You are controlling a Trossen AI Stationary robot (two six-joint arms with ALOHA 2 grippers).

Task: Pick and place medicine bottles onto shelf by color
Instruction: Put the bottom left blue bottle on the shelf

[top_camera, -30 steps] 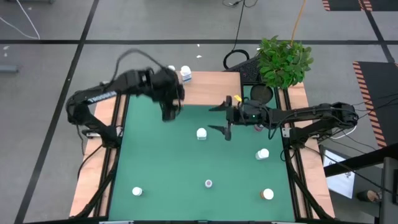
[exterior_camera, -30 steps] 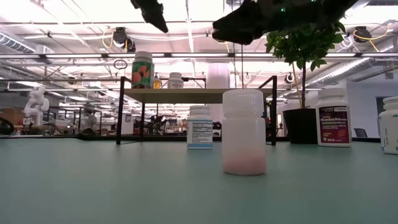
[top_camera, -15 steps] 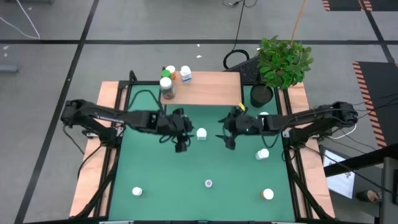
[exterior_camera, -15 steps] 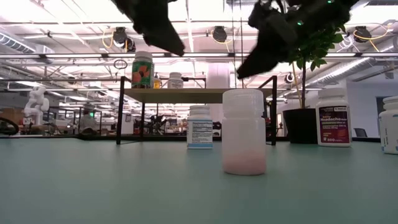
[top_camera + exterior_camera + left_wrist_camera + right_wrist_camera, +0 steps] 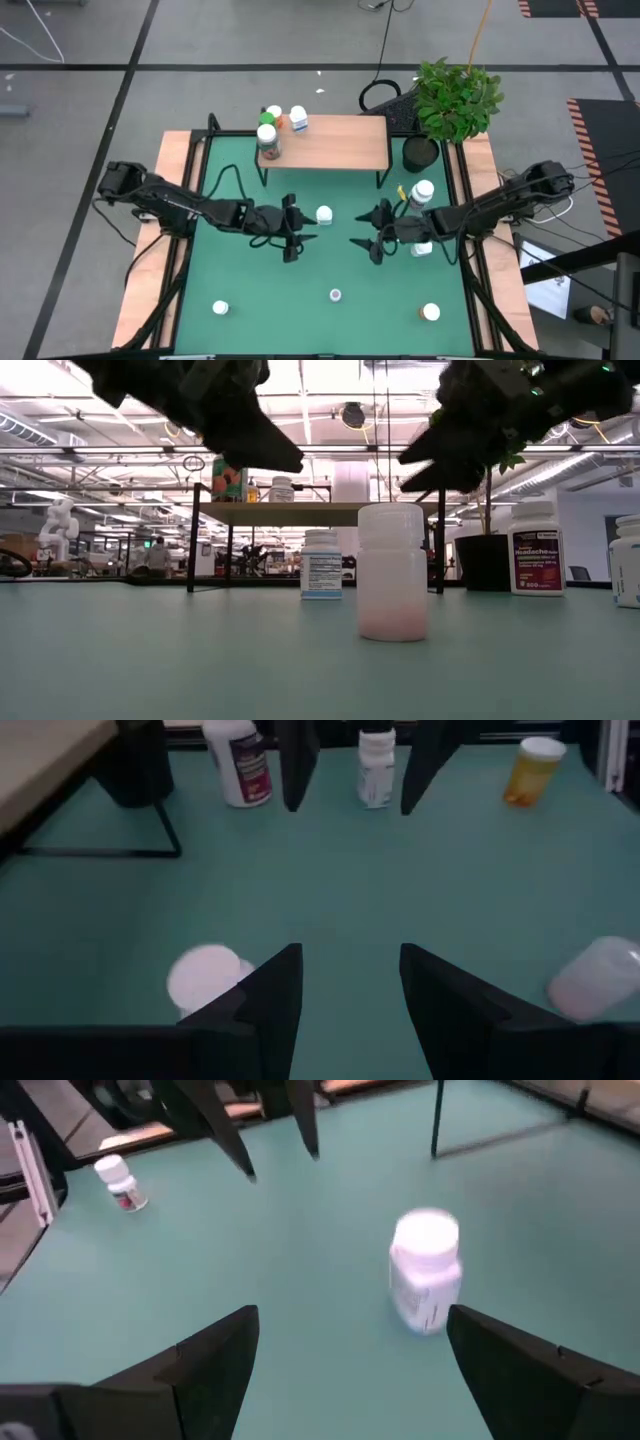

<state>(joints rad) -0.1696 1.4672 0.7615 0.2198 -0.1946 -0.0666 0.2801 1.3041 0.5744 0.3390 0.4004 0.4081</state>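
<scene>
High view: left gripper [image 5: 291,232] and right gripper [image 5: 374,232] face each other mid tabletop [image 5: 330,270], both empty. A white bottle [image 5: 324,214] stands between them, nearer the shelf [image 5: 325,143]. Shelf already carries a green-cap bottle [image 5: 267,134] and others at its left end; more bottles stand loose on the mat.

Low view: both grippers hang above the mat, touching nothing; near bottle [image 5: 392,571] stands upright.

Left wrist: left jaws partly apart, nothing between; a white cap [image 5: 202,976] lies just beside one finger.

Right wrist: right jaws wide, the white bottle [image 5: 427,1268] ahead, upright, w/ label.

Judgement: one arm should take it. Centre the jaws on the body below the cap, come in level, close only when it sits between them, keep the other arm back.
</scene>
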